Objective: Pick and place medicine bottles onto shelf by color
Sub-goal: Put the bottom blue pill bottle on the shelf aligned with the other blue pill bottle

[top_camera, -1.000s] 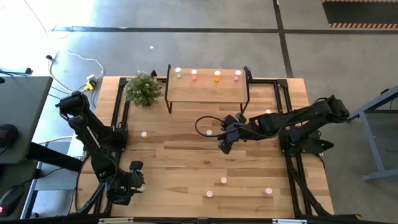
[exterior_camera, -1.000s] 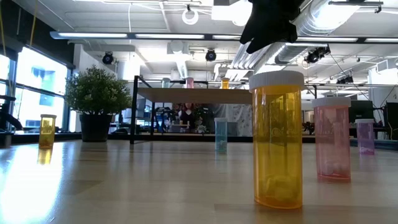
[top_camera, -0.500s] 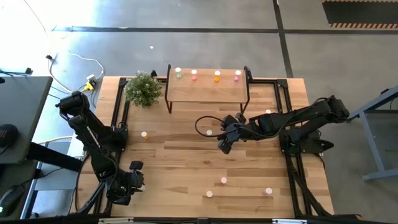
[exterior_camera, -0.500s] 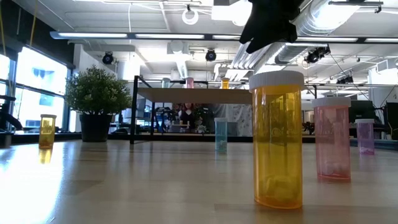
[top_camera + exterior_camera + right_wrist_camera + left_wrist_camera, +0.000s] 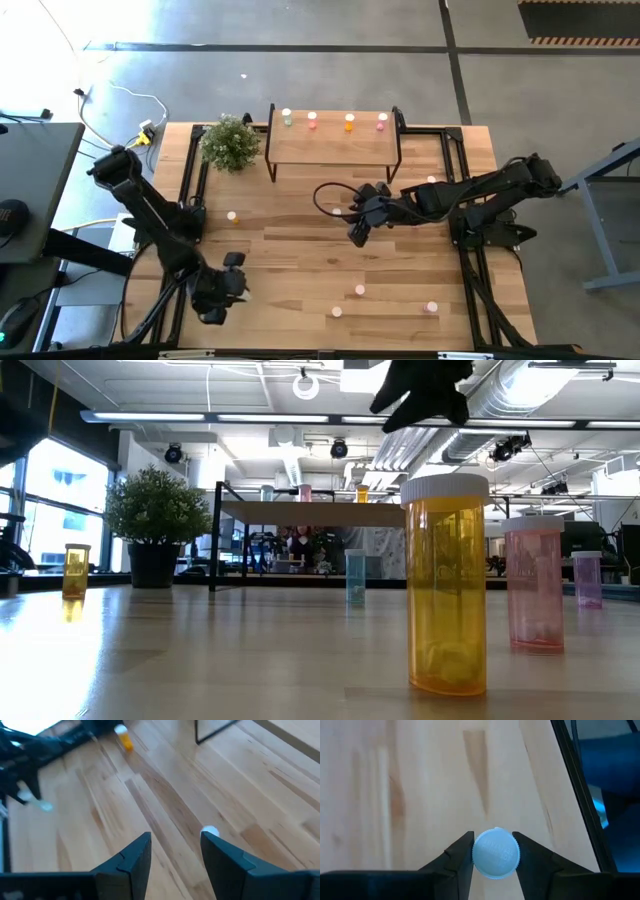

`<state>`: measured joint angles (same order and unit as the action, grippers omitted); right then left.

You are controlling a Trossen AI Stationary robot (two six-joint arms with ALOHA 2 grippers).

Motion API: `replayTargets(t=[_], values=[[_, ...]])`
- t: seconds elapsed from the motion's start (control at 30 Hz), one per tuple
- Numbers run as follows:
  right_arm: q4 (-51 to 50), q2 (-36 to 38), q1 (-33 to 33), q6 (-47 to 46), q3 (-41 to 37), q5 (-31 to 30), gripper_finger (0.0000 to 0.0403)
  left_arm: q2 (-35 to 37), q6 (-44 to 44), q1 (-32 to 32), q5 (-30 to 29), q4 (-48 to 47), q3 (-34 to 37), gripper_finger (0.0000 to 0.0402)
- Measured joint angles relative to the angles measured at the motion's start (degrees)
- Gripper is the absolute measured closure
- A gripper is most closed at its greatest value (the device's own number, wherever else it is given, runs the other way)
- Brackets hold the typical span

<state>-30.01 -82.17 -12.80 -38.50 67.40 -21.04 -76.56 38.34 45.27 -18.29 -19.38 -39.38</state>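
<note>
Grey concrete floor surrounds the slatted wooden table (image 5: 300, 260), which carries everything. At its far edge stands the shelf (image 5: 333, 145), a low rack with a light wood top and black legs, beside a potted plant (image 5: 230, 143) toward the far left corner. Four medicine bottles (image 5: 349, 122) already stand in a row along the shelf's far side: pale green, pink, orange and magenta.

Near the table's middle, close in front of the shelf, the right tool (image 5: 358, 236) hangs above the boards with its fingers parted and nothing between them; a white-capped bottle (image 5: 210, 831) stands on the wood just past its fingertips.

At the near left corner, the left tool (image 5: 492, 854) is clenched on a bottle with a pale ribbed cap (image 5: 495, 853), both fingers pressing the cap's sides. The high view also shows that arm's gripper there, with the cap at its fingertips.

Loose bottles remain: an orange one (image 5: 232, 216) toward the left edge, and three (image 5: 359, 291) near the near right part of the table.

The step in hand appears to be the left arm's pick, grasp just made. Next it likely calls for carrying to the shelf and setting the bottle down by its matching colour; that colour cannot be told from above.
</note>
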Motion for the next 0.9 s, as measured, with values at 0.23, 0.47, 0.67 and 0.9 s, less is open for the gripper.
replayTargets(t=[0.23, 0.47, 0.67, 0.9], values=[[1.72, 0.0, -0.01, 1.9, 0.0, 0.11, 0.024, 4.81, -10.0, -9.39, 0.49, -0.15, -1.43, 0.0284], [1.67, 0.0, 0.01, 5.15, 0.0, 0.15, 0.024, 10.61, -21.06, -19.85, 2.83, -0.26, -2.9, 0.0284], [1.61, 0.02, 0.74, 6.47, 0.0, 0.18, 0.024, 14.33, -31.08, -30.24, 2.79, -0.28, -5.55, 0.0284], [1.51, 0.26, 3.89, 9.63, 0.0, 0.23, 0.024, 15.87, -41.18, -43.21, 3.27, -0.59, -8.91, 0.0284]])
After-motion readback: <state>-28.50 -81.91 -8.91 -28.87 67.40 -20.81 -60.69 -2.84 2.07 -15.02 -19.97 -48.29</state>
